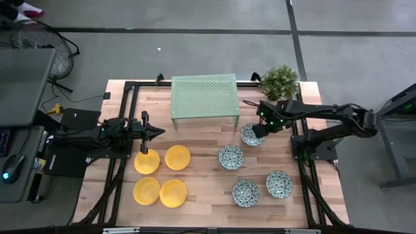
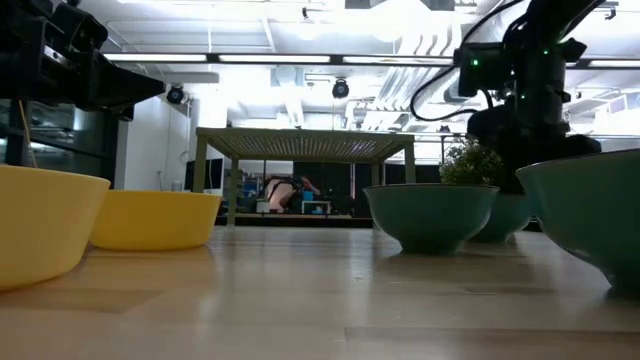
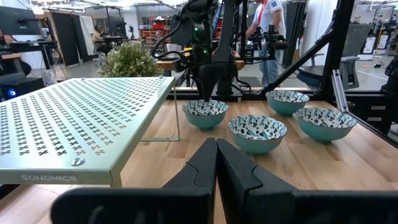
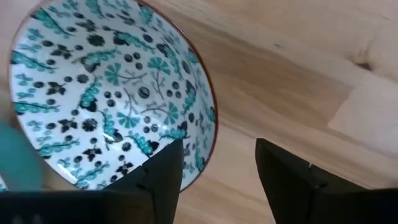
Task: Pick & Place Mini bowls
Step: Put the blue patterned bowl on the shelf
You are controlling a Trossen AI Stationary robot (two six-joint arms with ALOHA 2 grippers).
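Hovering: my right gripper [image 4: 217, 171] hangs just over the patterned bowl [image 1: 251, 134] nearest the rack [image 1: 205, 96], at that bowl's rim.
Right claw: my fingers stand wide apart, one over the bowl's edge, one over bare wood; they hold nothing.
Left claw: my left gripper [image 1: 158, 132] waits pinched shut and empty, above the table [image 1: 208, 208] just behind the yellow bowls, pointing at the patterned ones.
Patterned bowls: four, all upright on the right half of the table; the other three at [image 1: 231, 157], [image 1: 246, 192] and [image 1: 279, 184], each apart from the next.
Yellow bowls: four on the left half, in a loose square: [image 1: 147, 161], [image 1: 177, 157], [image 1: 147, 190], [image 1: 173, 192]; the front pair sit just beside each other.
Plant [image 1: 280, 81]: at the far right corner, beside the rack.
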